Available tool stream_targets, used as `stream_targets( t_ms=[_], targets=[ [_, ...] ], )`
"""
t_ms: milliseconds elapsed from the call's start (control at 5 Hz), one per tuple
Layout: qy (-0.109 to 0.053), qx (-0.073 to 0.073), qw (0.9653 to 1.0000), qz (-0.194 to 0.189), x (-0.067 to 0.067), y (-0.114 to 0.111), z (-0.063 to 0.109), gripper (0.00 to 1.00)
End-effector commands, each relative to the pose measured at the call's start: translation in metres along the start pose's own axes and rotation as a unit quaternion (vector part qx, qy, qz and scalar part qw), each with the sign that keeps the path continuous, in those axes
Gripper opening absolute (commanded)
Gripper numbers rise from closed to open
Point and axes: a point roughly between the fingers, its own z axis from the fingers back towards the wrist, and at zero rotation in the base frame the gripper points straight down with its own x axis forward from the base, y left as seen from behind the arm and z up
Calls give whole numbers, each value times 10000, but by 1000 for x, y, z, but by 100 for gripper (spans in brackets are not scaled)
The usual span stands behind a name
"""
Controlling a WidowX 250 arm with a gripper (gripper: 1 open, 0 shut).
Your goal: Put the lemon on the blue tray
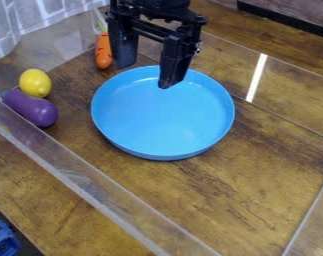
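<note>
The lemon (pixel 36 82) is a small yellow egg-shaped fruit lying at the left of the wooden table, touching the purple eggplant (pixel 30 108) just in front of it. The blue tray (pixel 117 128), a large round shallow dish, sits in the middle with nothing in it. My black gripper (pixel 148 72) hangs pointing down over the tray's far rim, well to the right of the lemon. Its two fingers stand apart, open, with nothing between them.
An orange carrot (pixel 104 52) lies behind the tray, just left of the gripper. Clear plastic walls (pixel 70 170) run along the table's front left and right sides. Bare wood shows in front of and to the right of the tray.
</note>
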Motion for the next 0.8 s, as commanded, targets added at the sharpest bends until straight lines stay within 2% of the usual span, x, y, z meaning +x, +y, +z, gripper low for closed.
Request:
stream_targets(
  t_ms=[0,600],
  targets=[
    [67,9,9999,-78,-1,3,-4,100],
    [227,36,9990,-382,-5,17,-13,100]
  ],
)
